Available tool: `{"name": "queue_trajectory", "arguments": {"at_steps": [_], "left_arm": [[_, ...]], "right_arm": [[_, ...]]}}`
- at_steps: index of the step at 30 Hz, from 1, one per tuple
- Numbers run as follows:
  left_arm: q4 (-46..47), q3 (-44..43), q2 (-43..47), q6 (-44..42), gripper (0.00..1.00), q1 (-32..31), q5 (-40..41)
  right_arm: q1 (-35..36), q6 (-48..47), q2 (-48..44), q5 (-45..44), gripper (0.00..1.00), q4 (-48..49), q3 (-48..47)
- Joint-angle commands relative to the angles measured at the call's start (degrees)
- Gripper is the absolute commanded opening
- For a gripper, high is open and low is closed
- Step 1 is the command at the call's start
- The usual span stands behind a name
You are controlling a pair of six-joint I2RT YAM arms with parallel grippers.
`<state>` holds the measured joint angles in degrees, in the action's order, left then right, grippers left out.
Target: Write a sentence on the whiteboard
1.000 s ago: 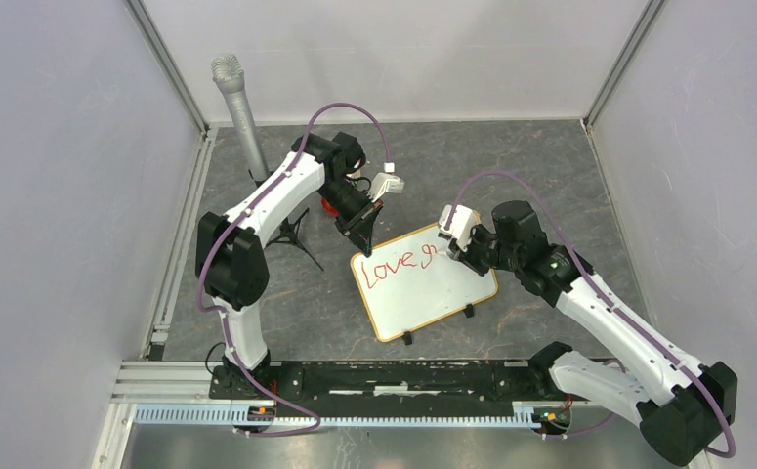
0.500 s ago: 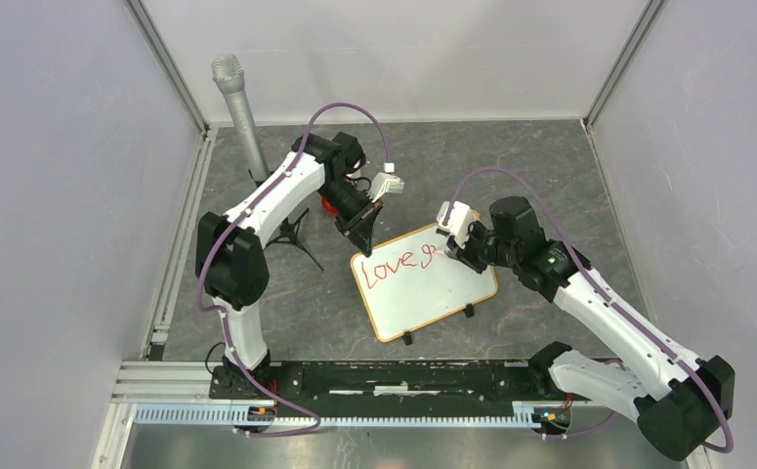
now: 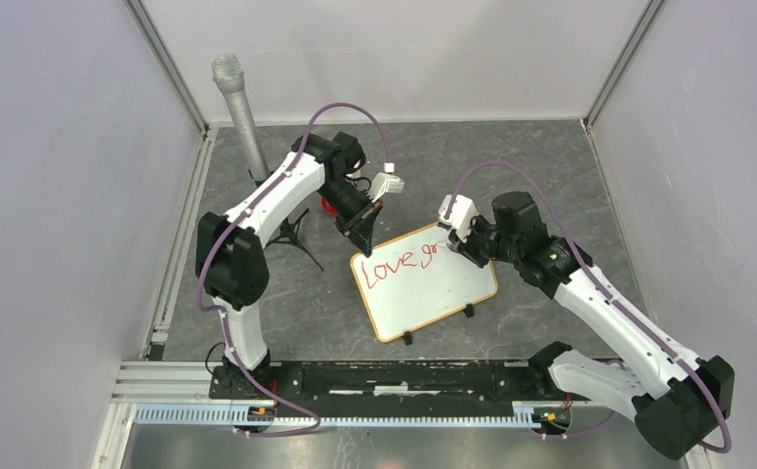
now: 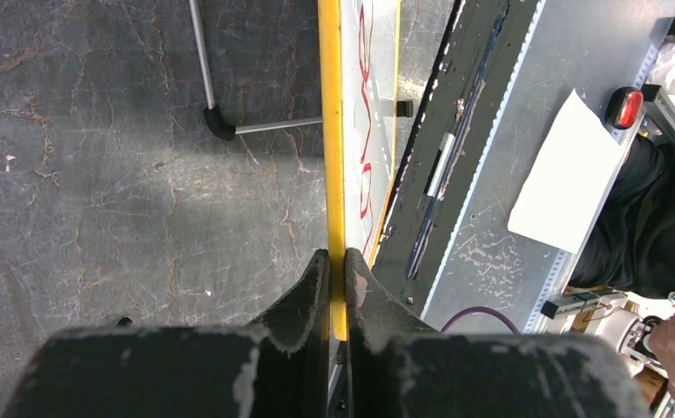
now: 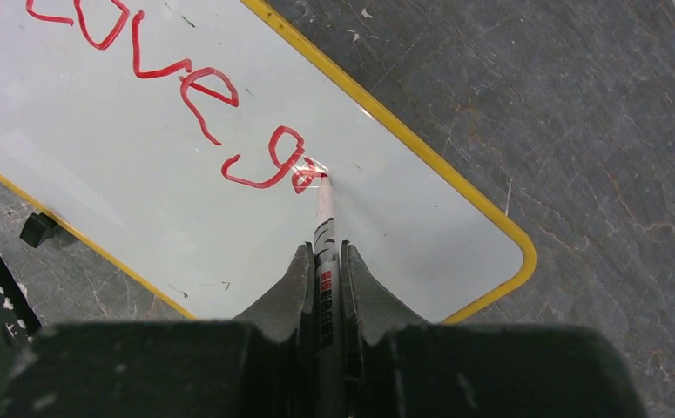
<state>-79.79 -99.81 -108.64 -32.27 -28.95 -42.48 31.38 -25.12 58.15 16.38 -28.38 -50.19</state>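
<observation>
My right gripper [image 5: 325,254] is clamped on the red marker [image 5: 324,218], whose tip touches the whiteboard [image 5: 98,174] just after the "g". The sentence [image 5: 168,96] so far reads "Love g" plus a blotchy start of the next letter. My left gripper [image 4: 335,261] is pinched narrow on the board's frame at its far left corner. The board sits mid-table between my arms, its right end skewed toward the far side.

My worries from here:

- Room. The tip has about a third of the board left before the frame on the far right, so the rest of this word may run onto the wood unless I shrink the letters or drop down a line
- Legibility. The current letter looks thick and doubled over; going over it again would turn it into a blob
- Board shift. I hold only one corner, so a sideways stroke pressed too hard could swing the board around that pinch and skew the line
- Marker slip. The barrel lies along my fingers, so downward pressure may push it back up between them, and strokes would go faint or skip
- Smearing. If my right wrist dips low when I move to the near half, it could drag through the wet red ink
</observation>
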Motion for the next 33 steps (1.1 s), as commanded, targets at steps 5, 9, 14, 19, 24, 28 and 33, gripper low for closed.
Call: {"name": "queue_trajectory", "arguments": {"at_steps": [5,9,14,19,24,28,33], "left_arm": [[-1.98,-1.70,-0.60,-2.95,0.03,-0.52,-2.02],[-2.06,-1.71,-0.52,-2.94,0.03,-0.56,-2.08],[-2.05,-1.71,-0.52,-2.89,0.03,-0.52,-2.06],[-2.08,-1.62,-0.40,-2.85,0.03,-0.56,-2.17],[-1.98,-1.36,-0.17,-2.90,0.03,-0.54,-2.03],[-2.02,-1.24,-0.21,-3.02,0.02,-0.54,-1.91],[-2.00,-1.44,-0.52,-3.04,0.03,-0.50,-1.99]], "right_arm": [[-1.40,-1.41,-0.36,-1.36,0.00,0.01,-3.04],[-1.43,-1.62,-1.86,1.29,0.00,-0.45,-2.57],[-1.41,-1.94,-2.01,0.64,0.00,-0.83,-1.78],[-1.40,-1.86,-0.82,0.66,0.00,-0.12,-1.66],[-1.40,-1.73,-0.04,0.76,0.00,0.67,-1.49],[-1.42,-1.77,0.36,1.18,0.00,0.43,-1.33],[-1.41,-2.03,-0.10,2.03,0.00,-0.41,-0.02]]}}
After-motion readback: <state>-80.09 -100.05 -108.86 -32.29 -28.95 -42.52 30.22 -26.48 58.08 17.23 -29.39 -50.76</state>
